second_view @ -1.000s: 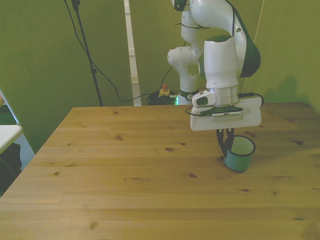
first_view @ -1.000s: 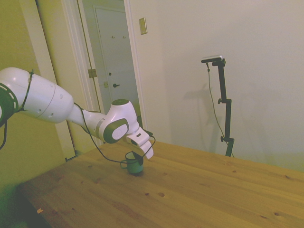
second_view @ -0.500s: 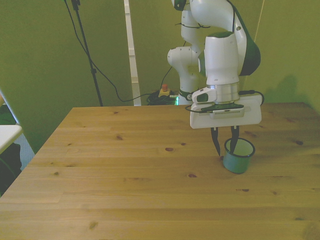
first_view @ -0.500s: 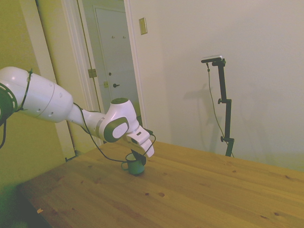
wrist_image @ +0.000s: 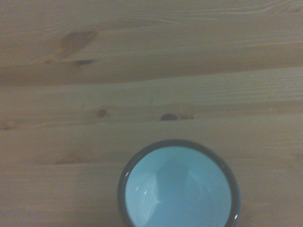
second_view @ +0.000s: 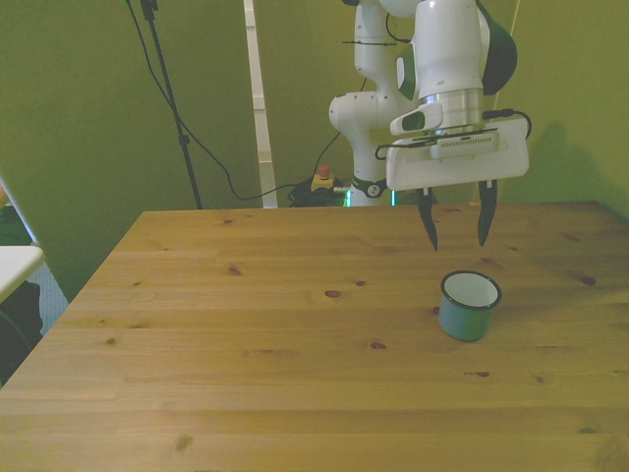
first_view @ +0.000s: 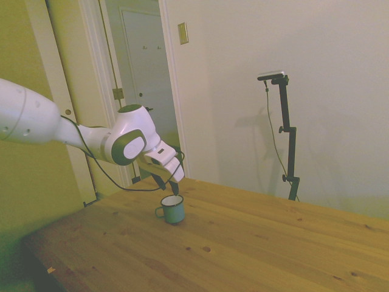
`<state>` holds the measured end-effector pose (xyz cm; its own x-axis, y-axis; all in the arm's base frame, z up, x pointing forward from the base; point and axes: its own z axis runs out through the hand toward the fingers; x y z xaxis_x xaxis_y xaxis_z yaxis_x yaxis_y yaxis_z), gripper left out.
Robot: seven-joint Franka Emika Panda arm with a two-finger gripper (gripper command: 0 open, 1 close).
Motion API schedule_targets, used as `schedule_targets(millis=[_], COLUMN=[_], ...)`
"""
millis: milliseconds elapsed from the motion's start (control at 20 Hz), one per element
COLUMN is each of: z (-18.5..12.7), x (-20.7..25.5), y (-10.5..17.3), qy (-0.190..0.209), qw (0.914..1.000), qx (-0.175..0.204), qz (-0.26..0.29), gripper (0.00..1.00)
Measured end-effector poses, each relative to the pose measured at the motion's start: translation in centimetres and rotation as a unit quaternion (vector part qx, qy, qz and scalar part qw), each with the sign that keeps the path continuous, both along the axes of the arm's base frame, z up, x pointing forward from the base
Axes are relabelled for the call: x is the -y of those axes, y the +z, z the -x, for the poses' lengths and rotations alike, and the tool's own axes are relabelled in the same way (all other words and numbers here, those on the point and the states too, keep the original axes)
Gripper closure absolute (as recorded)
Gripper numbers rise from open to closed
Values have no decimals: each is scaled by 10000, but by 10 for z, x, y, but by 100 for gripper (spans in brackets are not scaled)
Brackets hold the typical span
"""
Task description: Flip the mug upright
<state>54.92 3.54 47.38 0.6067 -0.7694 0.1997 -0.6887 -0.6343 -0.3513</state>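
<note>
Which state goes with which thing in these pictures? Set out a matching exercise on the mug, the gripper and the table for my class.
Things:
1. mug
2. gripper
3. table

States:
a. open, hanging in the air above the mug
b. wooden, with dark knots
c. upright, mouth up, whitish inside

Pairs: 1-c, 2-a, 3-b

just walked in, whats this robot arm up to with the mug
The white robot arm's gripper hangs just above a small teal-blue enamel mug, its jaws open and empty. The mug stands upright on the wooden table, mouth up, whitish inside showing. Nothing touches it, so the flip looks done.
</note>
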Motion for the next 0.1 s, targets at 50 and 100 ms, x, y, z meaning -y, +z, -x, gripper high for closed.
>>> schedule_targets(millis=[50, 100], z=[9, 18], x=[-8, -18], y=[1, 1], qy=[79, 168], qw=[10000, 9999], qx=[-4, -12], qz=[14, 32], gripper=[0, 0])
